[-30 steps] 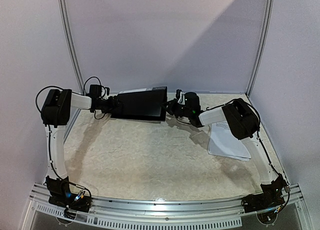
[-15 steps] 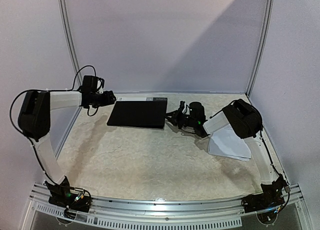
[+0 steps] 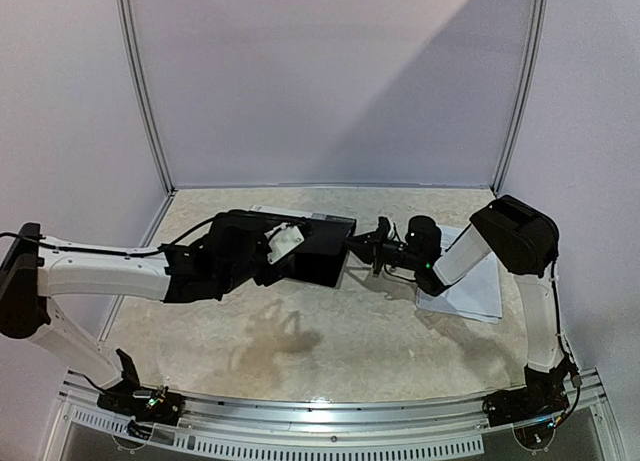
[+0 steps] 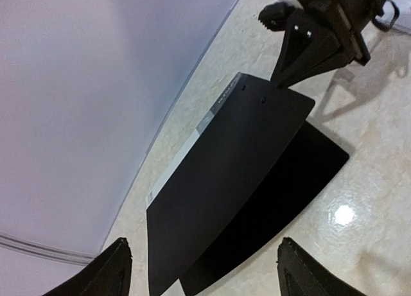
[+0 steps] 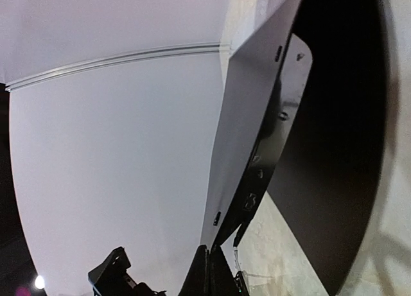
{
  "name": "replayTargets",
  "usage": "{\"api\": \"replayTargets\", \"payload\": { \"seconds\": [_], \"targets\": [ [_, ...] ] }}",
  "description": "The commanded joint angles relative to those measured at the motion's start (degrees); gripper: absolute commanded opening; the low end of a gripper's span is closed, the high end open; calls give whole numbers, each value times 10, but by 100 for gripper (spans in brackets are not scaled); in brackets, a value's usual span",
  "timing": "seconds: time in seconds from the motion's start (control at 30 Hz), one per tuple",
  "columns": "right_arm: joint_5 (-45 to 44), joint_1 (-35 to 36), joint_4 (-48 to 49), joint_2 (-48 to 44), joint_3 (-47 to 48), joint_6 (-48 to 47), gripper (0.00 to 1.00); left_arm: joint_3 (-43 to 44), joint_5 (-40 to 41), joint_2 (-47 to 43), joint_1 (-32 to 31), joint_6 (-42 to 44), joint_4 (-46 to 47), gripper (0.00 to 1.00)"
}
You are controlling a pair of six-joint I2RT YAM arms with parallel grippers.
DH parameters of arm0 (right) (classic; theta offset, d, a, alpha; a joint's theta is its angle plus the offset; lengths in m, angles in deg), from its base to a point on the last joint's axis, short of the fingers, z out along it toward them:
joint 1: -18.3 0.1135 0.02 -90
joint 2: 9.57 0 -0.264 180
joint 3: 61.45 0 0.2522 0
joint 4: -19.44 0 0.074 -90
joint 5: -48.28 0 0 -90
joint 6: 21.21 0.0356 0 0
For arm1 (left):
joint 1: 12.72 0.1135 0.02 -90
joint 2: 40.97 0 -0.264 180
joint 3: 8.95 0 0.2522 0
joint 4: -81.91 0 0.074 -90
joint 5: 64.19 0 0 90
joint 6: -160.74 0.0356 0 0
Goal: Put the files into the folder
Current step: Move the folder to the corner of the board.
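You'll find the folder (image 3: 318, 259) lying on the tabletop (image 3: 330, 341) toward the back, with its long axis running left to right, roughly parallel to the back wall (image 3: 330, 81). The hinged long edge faces that wall. It carries a pale label strip (image 4: 207, 121) with a line of tiny print beside it, too small to read. The cover (image 4: 225, 180) is lifted off the lower panel (image 4: 311, 164), which lies flat, so the folder gapes toward the arm bases. Your right gripper (image 5: 209, 267) is clenched on the cover's right-hand end, close to two small rivets (image 4: 262, 100), and it holds that panel tilted up. Your left gripper (image 4: 202, 257) hangs above the folder's left part, released, with its fingers (image 4: 115, 267) spread wide and nothing between them. The left arm hides part of the folder in the overhead view. The files (image 3: 470, 293) are flat on the tabletop to the right of the folder, apart from it, partly under the right arm and near the right wall; their print cannot be made out. The folder's hinged edge sits close to the back wall, so room there is tight. The broadest bare stretch of tabletop lies between the folder and the arm bases.
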Motion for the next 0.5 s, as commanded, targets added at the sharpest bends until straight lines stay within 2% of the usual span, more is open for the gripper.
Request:
{"api": "replayTargets", "payload": {
  "seconds": [0.0, 0.17, 0.33, 0.47],
  "targets": [
    [19, 5, 99, -9, -16, 96, 0, 9, 53, 41, -12, 79, 30, 78],
    [25, 6, 112, -9, -16, 113, 0, 15, 39, 98, -15, 130, 71, 78],
    [31, 7, 116, -6, -8, 121, 0, 39, 77, 157, -14, 197, 109, 77],
    [34, 6, 109, -6, -12, 118, 0, 53, 80, 174, -12, 206, 112, 77]
  ]
}}
